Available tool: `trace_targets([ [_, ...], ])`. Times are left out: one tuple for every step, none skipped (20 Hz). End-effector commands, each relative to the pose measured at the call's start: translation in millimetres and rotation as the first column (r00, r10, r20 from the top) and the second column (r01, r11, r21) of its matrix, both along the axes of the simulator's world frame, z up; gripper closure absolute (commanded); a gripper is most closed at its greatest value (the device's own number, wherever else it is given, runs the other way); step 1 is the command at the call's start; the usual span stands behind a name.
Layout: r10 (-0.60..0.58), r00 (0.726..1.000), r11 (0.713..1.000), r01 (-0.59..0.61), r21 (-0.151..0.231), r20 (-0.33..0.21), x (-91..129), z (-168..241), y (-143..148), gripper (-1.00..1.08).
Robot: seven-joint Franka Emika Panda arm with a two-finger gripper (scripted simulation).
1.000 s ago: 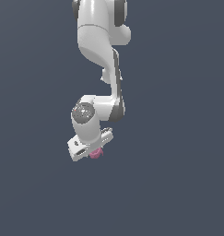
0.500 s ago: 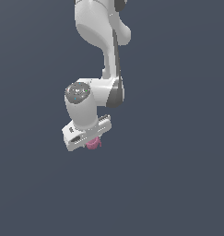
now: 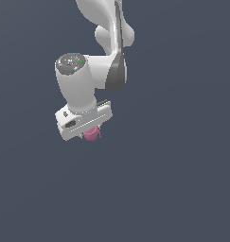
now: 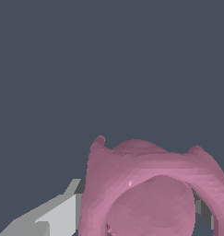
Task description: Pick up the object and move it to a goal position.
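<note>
The pink object (image 3: 92, 134) shows just under the white hand of my arm in the exterior view, small against the hand. My gripper (image 3: 91, 133) is shut on it and holds it in the air. The fingers are hidden behind the hand's body there. In the wrist view the pink object (image 4: 150, 193) fills the near part of the picture, with its rimmed round opening facing the camera. One grey finger (image 4: 53, 214) shows beside it; a sliver of the other finger (image 4: 203, 209) shows on its far side.
Only a plain dark grey-blue background shows around the arm (image 3: 104, 42) in both views. No table, edge or other object is in sight.
The arm has moved toward the exterior view's left and upward, and looms larger, with the pink object still held under the hand.
</note>
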State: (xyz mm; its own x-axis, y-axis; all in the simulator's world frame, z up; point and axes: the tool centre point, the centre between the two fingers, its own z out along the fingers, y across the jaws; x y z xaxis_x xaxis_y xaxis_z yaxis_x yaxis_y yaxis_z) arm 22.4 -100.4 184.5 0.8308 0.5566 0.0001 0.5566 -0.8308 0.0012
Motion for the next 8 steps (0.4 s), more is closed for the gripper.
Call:
trace_targets([
  [0.000,1.000,1.000,0.000,0.001,-0.001,-4.0,11.7,-1.3,1.08],
  [0.000,1.000,1.000,0.000,0.001,-0.001,-5.0,15.1,-1.8,1.08],
  [0.000,1.000,1.000,0.000,0.001,-0.001,-5.7,18.0,-2.1,1.08],
  [0.000,1.000,1.000,0.000,0.001,-0.001,-6.3,20.4,-2.5,1.08],
  [0.000,1.000,1.000,0.000,0.001,-0.001,-6.6,22.3,-2.7,1.08],
  [0.000,1.000,1.000,0.000,0.001,-0.001,-6.7,23.6,-2.9,1.08],
  [0.000,1.000,1.000,0.000,0.001,-0.001,-6.6,24.4,-3.1,1.08],
  [0.000,1.000,1.000,0.000,0.001,-0.001,-6.5,24.6,-3.1,1.08],
])
